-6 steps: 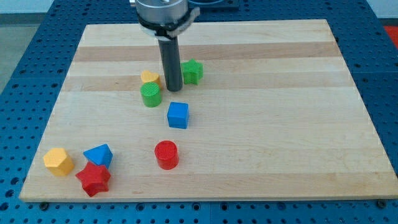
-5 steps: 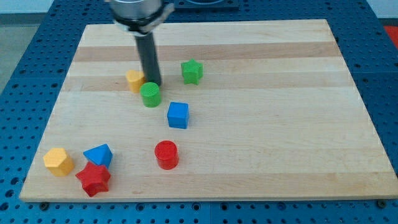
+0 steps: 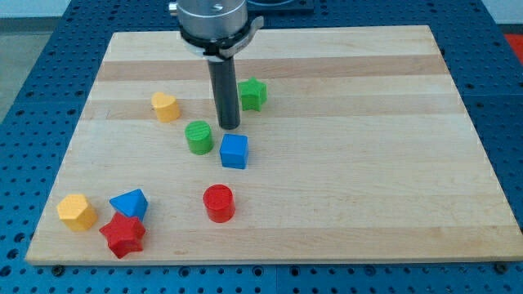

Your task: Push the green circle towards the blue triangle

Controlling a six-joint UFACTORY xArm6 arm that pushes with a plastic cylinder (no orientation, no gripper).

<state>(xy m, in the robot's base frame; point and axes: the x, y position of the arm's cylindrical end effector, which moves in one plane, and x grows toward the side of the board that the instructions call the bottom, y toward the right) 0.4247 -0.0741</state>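
The green circle (image 3: 198, 137) lies a little left of the board's middle. My tip (image 3: 230, 126) is just to its upper right, a small gap away, above the blue cube (image 3: 234, 151). The blue triangle (image 3: 130, 203) sits near the view's bottom left, well below and left of the green circle. The rod comes down from the view's top.
A green star (image 3: 253, 94) is right of the rod. A yellow heart-like block (image 3: 165, 107) lies up and left of the green circle. A red cylinder (image 3: 218, 203) is below the blue cube. A yellow hexagon (image 3: 77, 211) and red star (image 3: 122, 235) flank the blue triangle.
My tip swung left, then back right to above the blue cube. The yellow heart-like block slid left and the green circle slid a little down.
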